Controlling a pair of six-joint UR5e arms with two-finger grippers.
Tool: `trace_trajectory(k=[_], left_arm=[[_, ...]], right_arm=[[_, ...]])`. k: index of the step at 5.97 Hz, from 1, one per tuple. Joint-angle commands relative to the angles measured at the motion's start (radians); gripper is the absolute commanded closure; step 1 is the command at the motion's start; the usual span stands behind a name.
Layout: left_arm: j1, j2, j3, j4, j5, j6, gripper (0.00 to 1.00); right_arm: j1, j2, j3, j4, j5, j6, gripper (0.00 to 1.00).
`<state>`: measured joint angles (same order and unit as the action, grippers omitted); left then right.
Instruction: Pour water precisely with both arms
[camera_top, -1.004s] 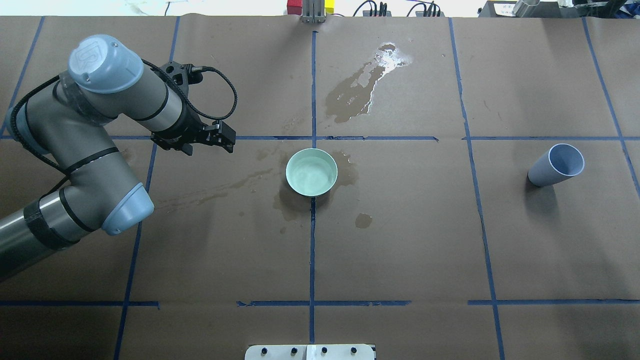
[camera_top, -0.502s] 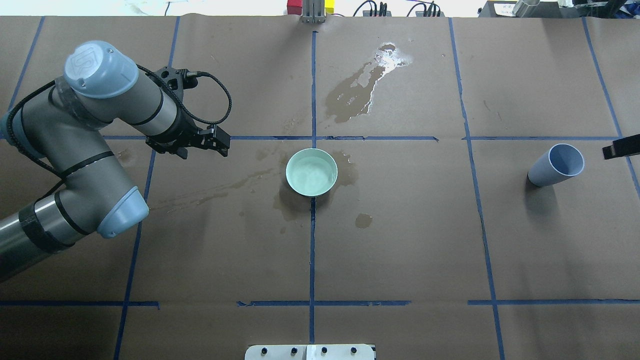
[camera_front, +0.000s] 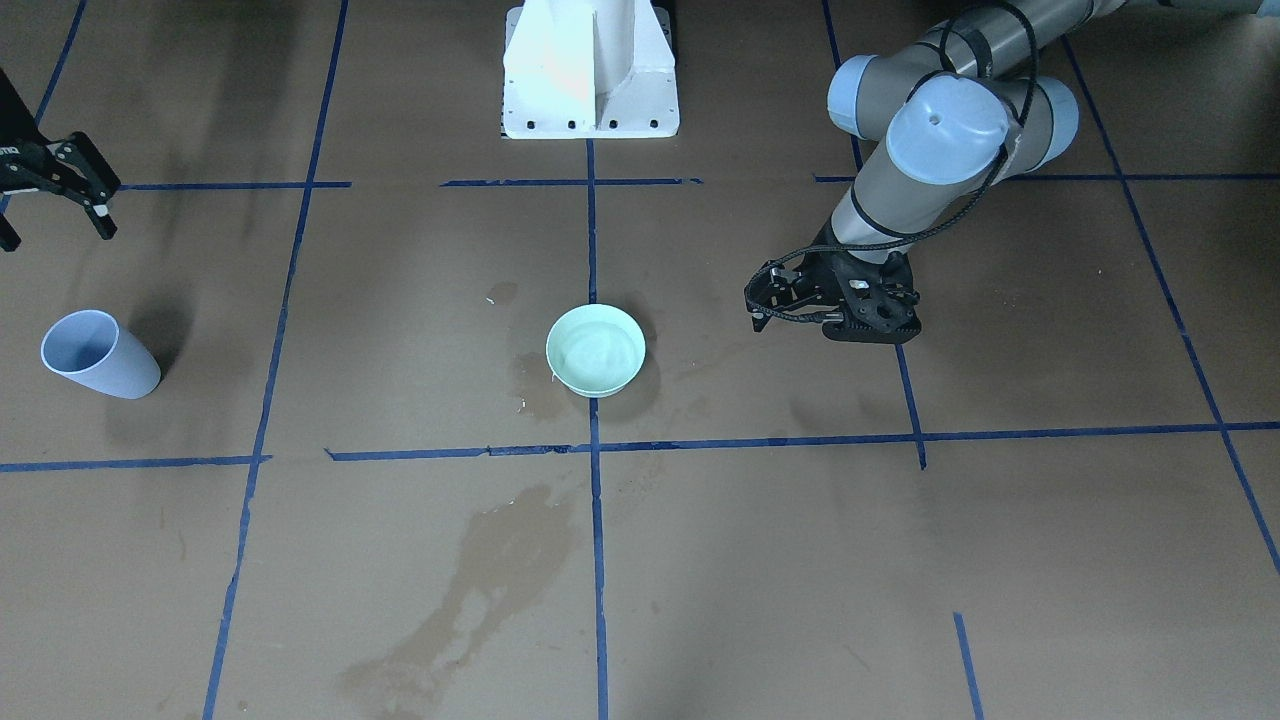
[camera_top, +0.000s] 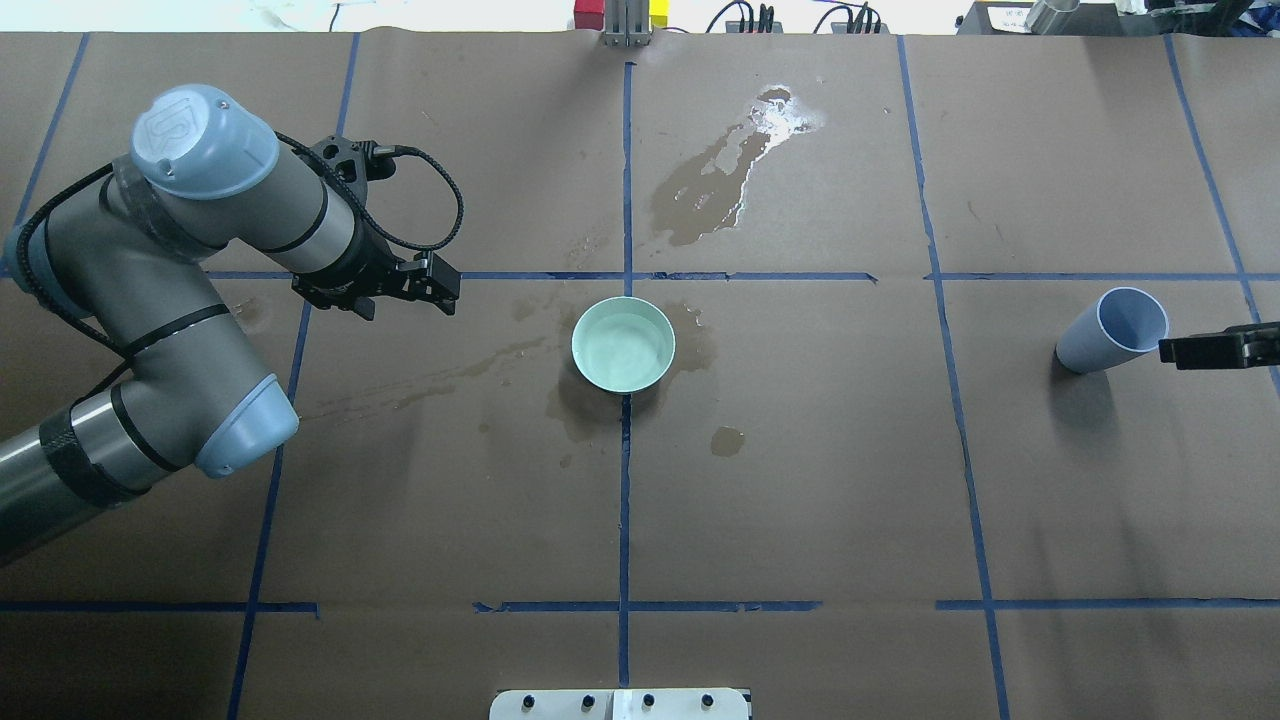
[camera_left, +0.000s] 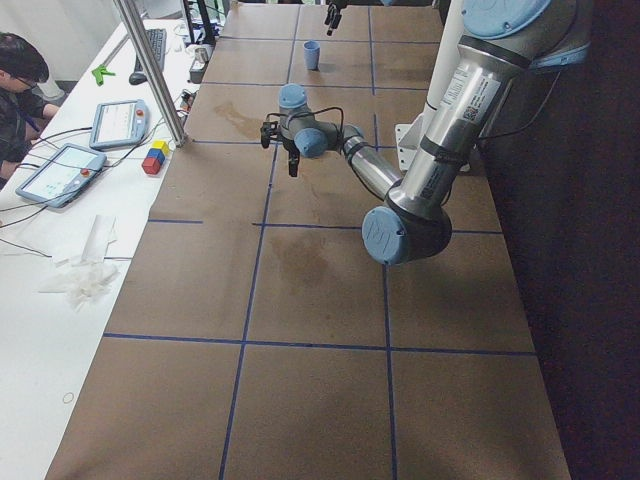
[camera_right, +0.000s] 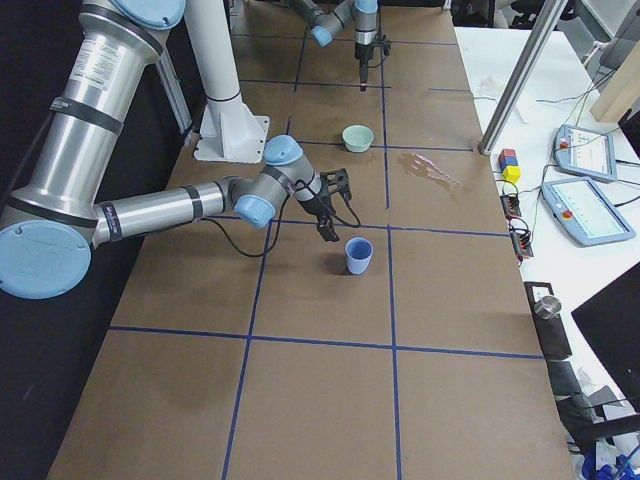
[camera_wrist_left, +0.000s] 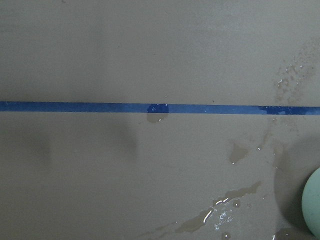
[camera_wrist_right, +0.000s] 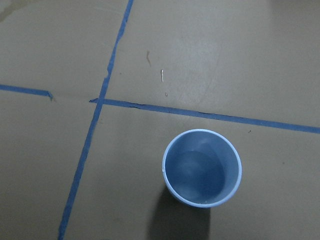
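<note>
While neither arm holds anything, the mint-green bowl sits empty at the centre of the overhead view, on a crossing of blue tape lines. The left gripper hovers to the bowl's left with its fingers spread and empty, and a stretch of damp brown paper lies between them. The right gripper, at the upper left of the front view, is wide open and empty. It is near the blue cup but apart from it, and the cup stands close to the overhead view's right edge. A spilled puddle shines toward the table's far edge. The lower half of the overhead view is bare paper, up to the white pedestal. The left arm's blue joint cap carries a raised mark that seems to read "UR".
</note>
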<state>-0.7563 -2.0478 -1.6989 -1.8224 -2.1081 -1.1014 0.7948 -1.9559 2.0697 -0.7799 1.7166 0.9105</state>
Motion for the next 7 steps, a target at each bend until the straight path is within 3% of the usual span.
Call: trace_trajectory(k=[1, 2, 3, 4, 7], left_arm=[[0.000, 0.000, 0.001, 0.000, 0.000, -0.003, 0.00], [0.002, -0.002, 0.001, 0.000, 0.000, -0.005, 0.00], [0.002, -0.002, -0.001, 0.000, 0.000, -0.006, 0.00], [0.002, -0.002, -0.001, 0.000, 0.002, -0.006, 0.00], [0.005, -0.005, 0.001, 0.000, 0.002, -0.015, 0.00]], right_arm=[[-0.199, -0.009, -0.121, 0.184, -0.302, 0.120, 0.00], [-0.282, -0.008, -0.172, 0.241, -0.459, 0.122, 0.00], [-0.327, 0.012, -0.288, 0.398, -0.551, 0.123, 0.00], [-0.339, 0.062, -0.333, 0.472, -0.618, 0.120, 0.00], [-0.347, 0.075, -0.458, 0.584, -0.707, 0.107, 0.00]])
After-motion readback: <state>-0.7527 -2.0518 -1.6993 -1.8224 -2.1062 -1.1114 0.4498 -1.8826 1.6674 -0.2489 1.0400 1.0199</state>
